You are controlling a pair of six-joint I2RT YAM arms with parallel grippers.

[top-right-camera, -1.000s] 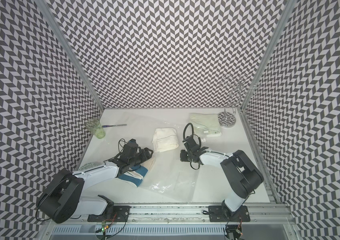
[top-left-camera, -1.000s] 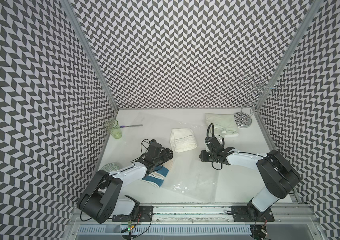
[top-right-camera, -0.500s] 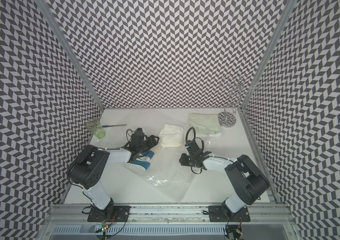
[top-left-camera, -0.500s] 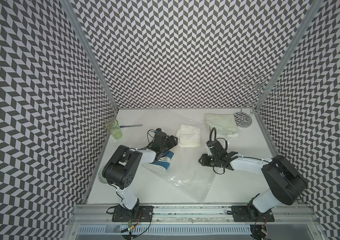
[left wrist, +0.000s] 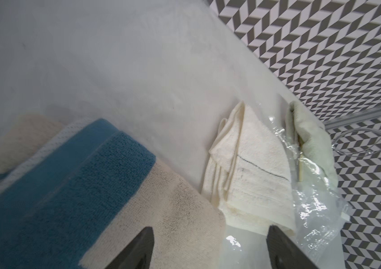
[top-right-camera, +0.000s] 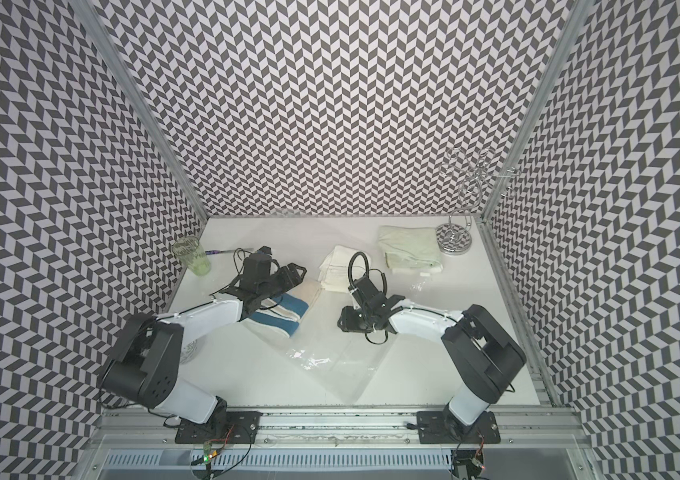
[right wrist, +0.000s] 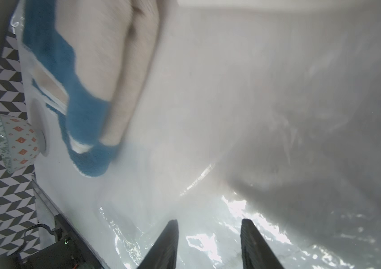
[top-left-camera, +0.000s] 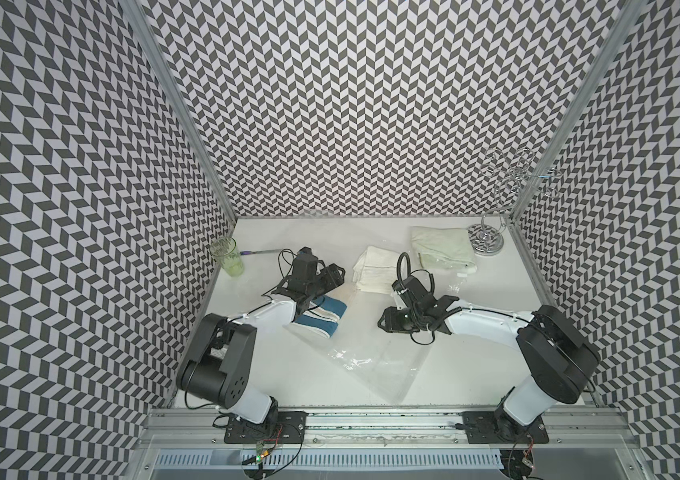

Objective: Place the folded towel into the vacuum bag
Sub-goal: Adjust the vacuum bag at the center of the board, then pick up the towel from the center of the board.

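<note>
L gripper (left wrist: 210, 229), jaws spread wide and released, hangs over cream end of striped folded towel (top-left-camera: 323, 313), which trails back under its wrist on vacuum bag (top-left-camera: 375, 365) film (inside or atop: cannot tell). Vs. 1 s ago, towel, bag and L gripper sit nearer back wall (top-left-camera: 371, 104). R gripper (right wrist: 209, 220): jaws parted, glossy film directly beneath.

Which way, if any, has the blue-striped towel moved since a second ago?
Yes: the blue-striped towel has shifted away from the front rail, toward the back wall, nearer the unmoved glass.
</note>
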